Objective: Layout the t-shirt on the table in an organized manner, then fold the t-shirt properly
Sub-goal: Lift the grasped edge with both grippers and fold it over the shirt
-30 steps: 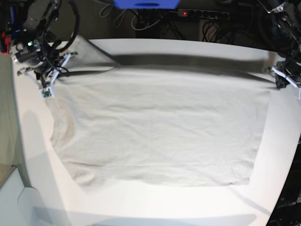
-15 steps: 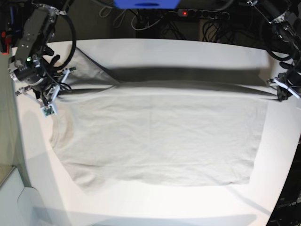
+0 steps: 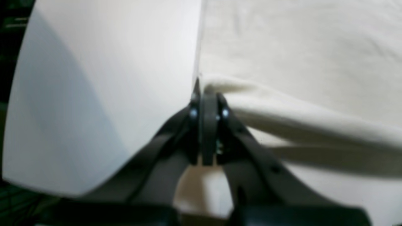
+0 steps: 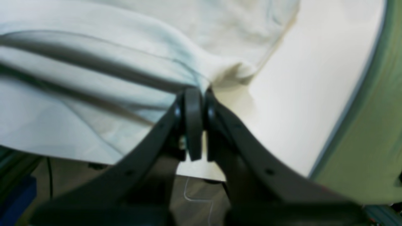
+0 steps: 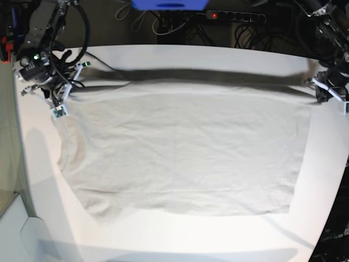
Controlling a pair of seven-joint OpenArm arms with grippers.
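The beige t-shirt (image 5: 180, 153) lies spread wide over the white table (image 5: 218, 237), with its far edge lifted and pulled taut between the two grippers. My left gripper (image 5: 323, 93) is at the right end of that edge. In the left wrist view it is shut on a fold of the shirt's corner (image 3: 220, 84). My right gripper (image 5: 61, 103) is at the left end. In the right wrist view its jaws pinch bunched fabric (image 4: 220, 72). A dark shadow runs along the table behind the raised edge.
A power strip (image 5: 234, 16) with a red light, cables and a blue object (image 5: 169, 4) lie beyond the table's far edge. The table's curved edge (image 4: 345, 103) borders green flooring (image 4: 377, 131) near the right gripper. Bare table (image 3: 94, 78) shows beside the left gripper.
Both grippers, still shut on the shirt's far edge, dipped toward the front half a second ago and have since carried it back. The edge now bows a little more.
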